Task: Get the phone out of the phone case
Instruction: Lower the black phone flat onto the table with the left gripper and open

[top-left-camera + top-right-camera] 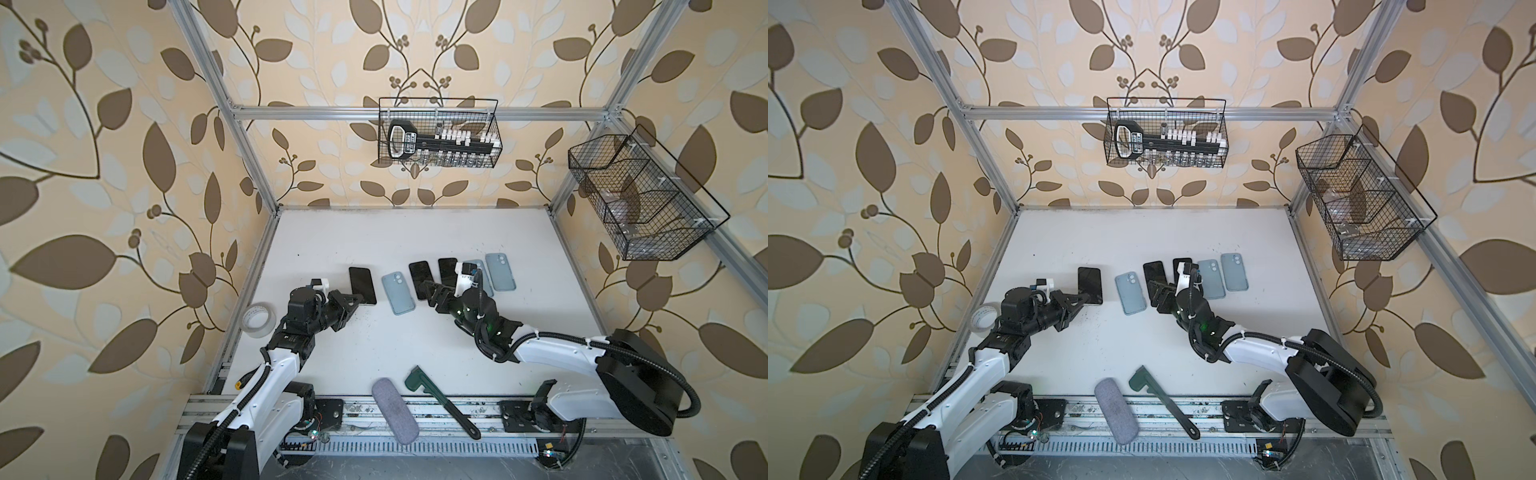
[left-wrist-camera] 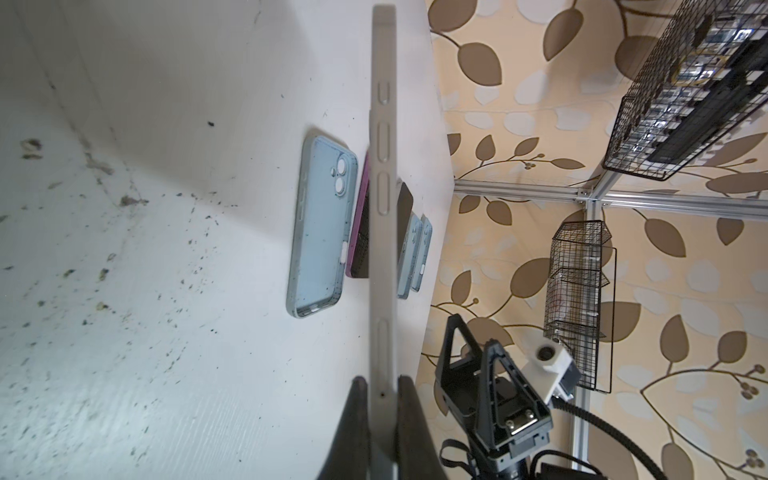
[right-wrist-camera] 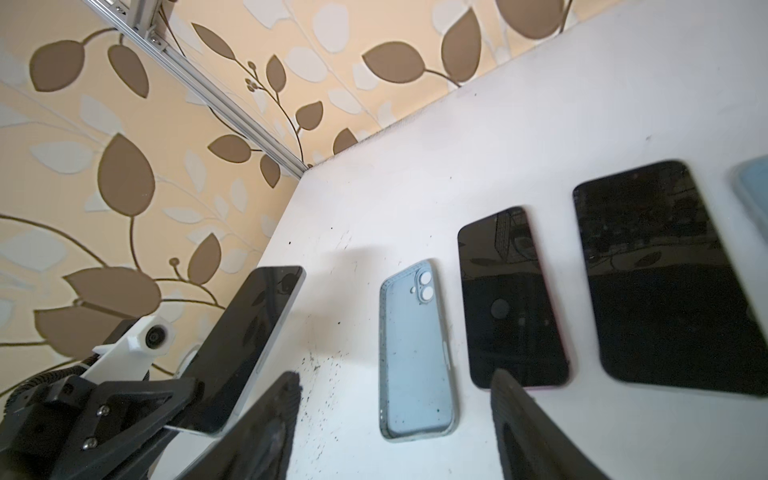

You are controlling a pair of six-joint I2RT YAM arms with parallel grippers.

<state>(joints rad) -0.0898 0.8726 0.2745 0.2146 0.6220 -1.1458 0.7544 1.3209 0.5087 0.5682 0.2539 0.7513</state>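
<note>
The left jaws are clenched on the near end of a phone (image 1: 362, 285), and the left wrist view shows its pale grey edge pinched between the two dark fingers (image 2: 359, 415). The phone runs straight out ahead of these jaws. In the right wrist view it hangs clear of the white surface (image 1: 374, 241), tilted with its dark screen (image 3: 245, 345) up. I cannot tell from its edge whether any cover remains on it. Just beyond the left jaws, toward the right jaws, an empty blue case (image 1: 398, 293) lies flat and open side up, touching neither pair; both top views put it between them. The right jaws are released, their fingers (image 3: 257, 428) spread wide with nothing between them. They hang well above the near end of a pink-rimmed phone (image 3: 513, 299) that lies screen up. One fingertip overlaps that phone's corner in the right wrist view, but they do not touch. On the far side of the right jaws from the case lies a second dark phone (image 3: 665, 278). Past it are two more blue cases (image 1: 1234, 271), one partly hidden behind the right wrist. A roll of tape (image 1: 259, 319) sits behind the left jaws, beside that arm.
</note>
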